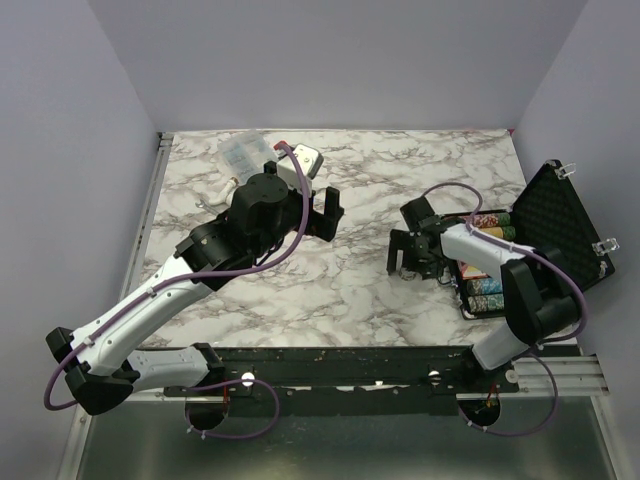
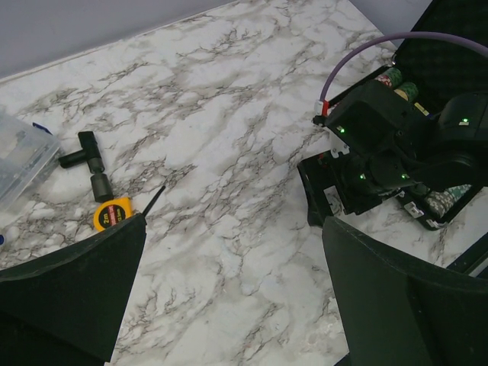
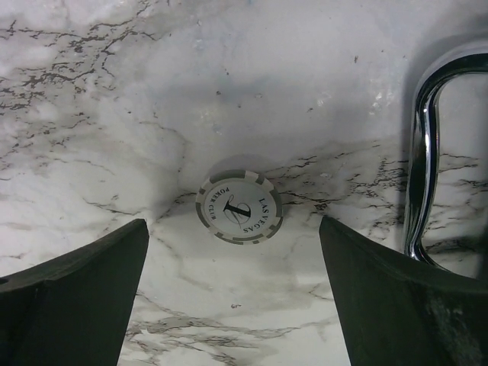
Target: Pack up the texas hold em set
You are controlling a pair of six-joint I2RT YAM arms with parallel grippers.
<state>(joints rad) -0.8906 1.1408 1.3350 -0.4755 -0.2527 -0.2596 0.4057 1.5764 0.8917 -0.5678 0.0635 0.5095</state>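
The black briefcase of the texas hold em set lies open at the right of the table, its foam lid (image 1: 560, 222) raised and its chip rows (image 1: 487, 290) showing. A white disc (image 3: 239, 207) printed "Las Vegas Poker Club" lies flat on the marble. My right gripper (image 3: 232, 227) hangs open just above it, fingers (image 3: 84, 290) apart on either side, touching nothing. From above, that gripper (image 1: 408, 262) sits just left of the case and the disc shows between its fingers. My left gripper (image 1: 320, 210) is open and empty above the table's middle.
The case's chrome handle (image 3: 423, 152) lies right of the white disc. At the far left lie an orange tape measure (image 2: 112, 212), a black T-shaped part (image 2: 88, 156) and a clear plastic compartment box (image 2: 19, 156).
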